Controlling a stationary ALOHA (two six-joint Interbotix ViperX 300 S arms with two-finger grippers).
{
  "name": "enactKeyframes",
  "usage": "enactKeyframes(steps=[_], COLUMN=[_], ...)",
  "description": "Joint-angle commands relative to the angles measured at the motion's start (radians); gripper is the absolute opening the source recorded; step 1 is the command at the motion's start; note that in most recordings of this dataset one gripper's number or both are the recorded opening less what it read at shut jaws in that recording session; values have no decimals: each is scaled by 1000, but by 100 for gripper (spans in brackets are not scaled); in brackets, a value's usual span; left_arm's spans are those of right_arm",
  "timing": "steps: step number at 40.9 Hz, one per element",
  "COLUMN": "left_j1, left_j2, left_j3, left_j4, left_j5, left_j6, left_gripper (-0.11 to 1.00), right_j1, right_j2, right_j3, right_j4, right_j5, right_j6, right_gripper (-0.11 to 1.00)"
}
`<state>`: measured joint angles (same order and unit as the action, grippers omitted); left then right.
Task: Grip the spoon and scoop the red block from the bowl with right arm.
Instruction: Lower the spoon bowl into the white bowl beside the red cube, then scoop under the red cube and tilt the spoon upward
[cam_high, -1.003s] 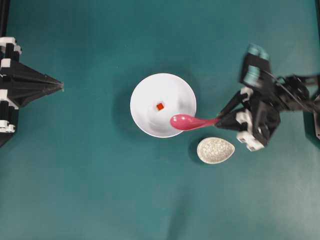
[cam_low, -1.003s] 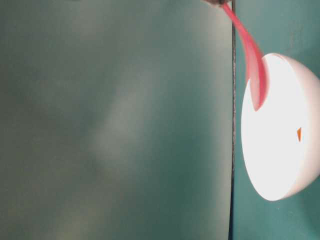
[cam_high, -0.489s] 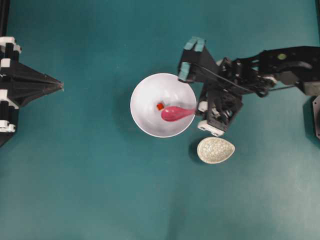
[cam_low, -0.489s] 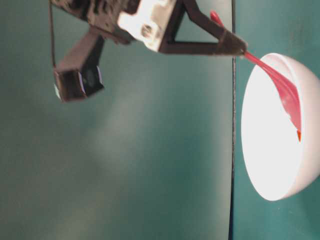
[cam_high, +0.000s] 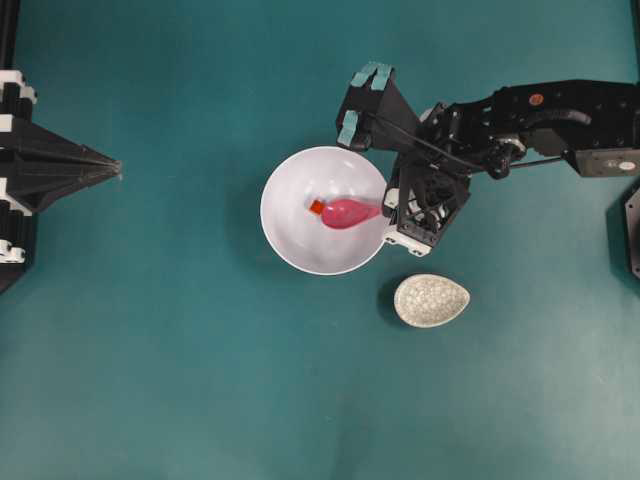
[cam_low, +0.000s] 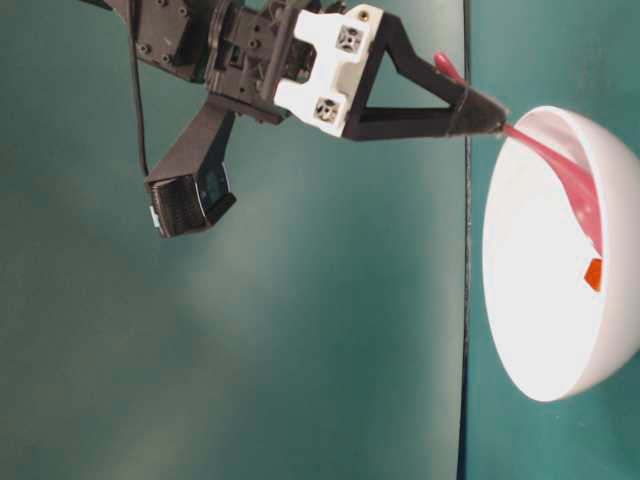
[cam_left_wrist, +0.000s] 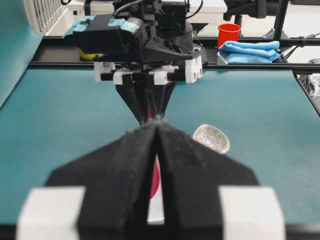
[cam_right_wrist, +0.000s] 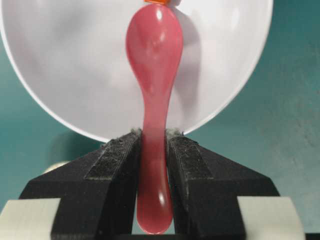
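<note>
The white bowl (cam_high: 285, 180) stands mid-table. The tiny red block (cam_high: 317, 207) lies inside it, left of centre. My right gripper (cam_high: 386, 208) is at the bowl's right rim, shut on the handle of the pink spoon (cam_high: 348, 212). The scoop lies inside the bowl with its tip against the block. In the right wrist view the spoon (cam_right_wrist: 154, 75) reaches from the gripper (cam_right_wrist: 153, 135) across the bowl (cam_right_wrist: 65, 75) to the block (cam_right_wrist: 157, 2). The table-level view shows the spoon (cam_low: 570, 180) slanting down toward the block (cam_low: 593, 273). My left gripper (cam_high: 115, 167) is shut and empty at the far left.
A small speckled beige oval dish (cam_high: 431, 300) sits just right of and below the bowl, under the right arm's wrist. It also shows in the left wrist view (cam_left_wrist: 211, 138). A red cup (cam_left_wrist: 228, 34) and a blue cloth (cam_left_wrist: 250, 49) lie beyond the table's far edge.
My right arm has carried the spoon left from the bowl's rim and down into the bowl. Its scoop tip has reached the red block. The left arm has not moved.
</note>
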<state>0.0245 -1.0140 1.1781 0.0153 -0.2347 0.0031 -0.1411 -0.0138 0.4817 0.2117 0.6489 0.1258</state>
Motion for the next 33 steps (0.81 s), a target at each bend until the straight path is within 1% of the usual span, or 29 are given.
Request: enactKeyframes(steps=[1, 10, 23, 33], left_j1=[2, 2, 2, 3], left_j2=[3, 3, 3, 6], left_j3=[-31, -31, -31, -31], left_j4=[3, 3, 3, 3], left_j5=[-9, -9, -9, -9], left_j6=[2, 2, 2, 2], left_gripper=[0, 0, 0, 0], right_j1=[-5, -5, -5, 2], right_j2=[-8, 18, 38, 40], right_j3=[-29, -38, -60, -60], right_j4=[-2, -2, 3, 44], right_j5=[-6, -25, -98, -115], right_j6=[-3, -6, -6, 0], right_gripper=[23, 23, 23, 23])
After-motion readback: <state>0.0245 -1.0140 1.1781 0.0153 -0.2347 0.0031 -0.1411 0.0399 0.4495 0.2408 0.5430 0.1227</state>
